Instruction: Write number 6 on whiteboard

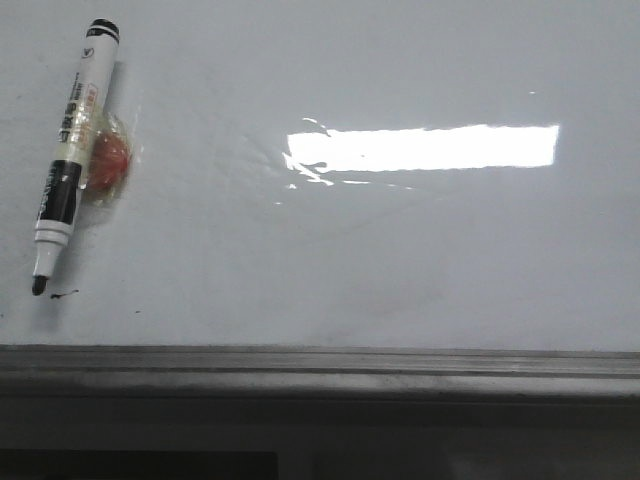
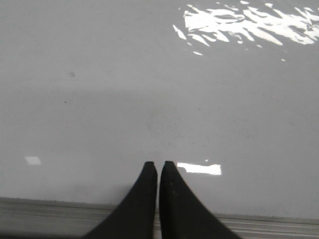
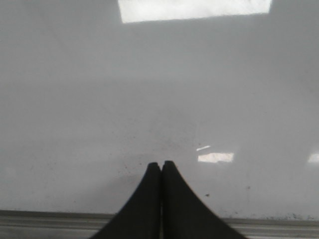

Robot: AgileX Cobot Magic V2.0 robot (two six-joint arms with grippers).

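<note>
With both pincers (image 2: 158, 167) (image 3: 161, 165) closed and empty, the uncapped marker (image 1: 70, 150) at the upper left could be nudged and the whiteboard (image 1: 400, 260) smeared.

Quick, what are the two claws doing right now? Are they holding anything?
Left gripper: closed, holding nothing, above the whiteboard.
Right gripper: closed, holding nothing.

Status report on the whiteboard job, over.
Left gripper and right gripper both shut, empty. Whiteboard blank, no 6 drawn. Marker lying uncapped at far left, resting on a red object.
</note>
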